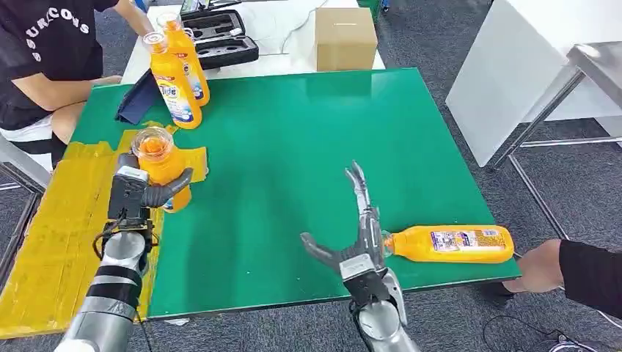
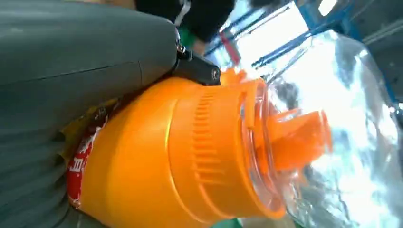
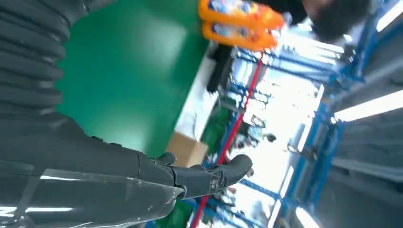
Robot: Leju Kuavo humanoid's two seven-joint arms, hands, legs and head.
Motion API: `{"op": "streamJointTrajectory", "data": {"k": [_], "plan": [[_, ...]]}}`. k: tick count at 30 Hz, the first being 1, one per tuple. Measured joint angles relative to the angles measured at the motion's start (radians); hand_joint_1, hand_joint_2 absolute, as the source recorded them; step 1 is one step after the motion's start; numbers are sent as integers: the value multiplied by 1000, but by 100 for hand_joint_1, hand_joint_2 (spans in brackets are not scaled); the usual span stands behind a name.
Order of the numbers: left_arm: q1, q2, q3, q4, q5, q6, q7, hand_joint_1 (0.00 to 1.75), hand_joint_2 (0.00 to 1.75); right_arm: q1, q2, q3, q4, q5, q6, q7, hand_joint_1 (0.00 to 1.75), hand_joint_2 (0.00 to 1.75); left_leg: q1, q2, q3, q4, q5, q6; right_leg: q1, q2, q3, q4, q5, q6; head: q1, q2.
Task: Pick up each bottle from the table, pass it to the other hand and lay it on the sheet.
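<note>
Robot left hand (image 1: 139,192) gripping an upright orange bottle (image 1: 160,167) above the yellow sheet (image 1: 51,242)
Right hand (image 1: 359,235) hovering empty, fingers (image 1: 357,183) spread wide, beside a lying bottle (image 1: 451,244) on the green counter (image 1: 293,147)

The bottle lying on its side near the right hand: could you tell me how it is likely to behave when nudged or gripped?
The orange bottle lies flat on the smooth green table, so a sideways nudge from the open right hand may well roll it, perhaps off the near edge. Its glossy plastic looks fairly rigid but possibly slippery. It appears full, so probably weighty for its size.
</note>
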Motion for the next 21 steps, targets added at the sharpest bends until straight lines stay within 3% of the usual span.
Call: {"op": "streamJointTrajectory", "data": {"k": [4, 10, 21], "plan": [[-5, 14, 0, -6, -298, 163, 80, 175, 175, 16, -10, -24, -49, 1, -4, 0, 0, 175, 0, 0, 0, 0, 0, 0, 0, 0, 0, 0, 0, 0, 0, 0], [-50, 79, 0, 122, -650, 213, 192, 175, 175, 35, -25, -88, -88, -13, 1, 2, 0, 175, 0, 1, 1, 0, 0, 0, 0, 1, 0, 0, 1, 0, 0, 0], [-43, 109, -21, 266, -677, 129, 135, 175, 175, 48, -45, -147, -90, -14, 34, 3, 0, 175, 0, 1, 0, 0, 0, 0, -1, 0, 0, 0, 0, 0, 0, 0]]}}
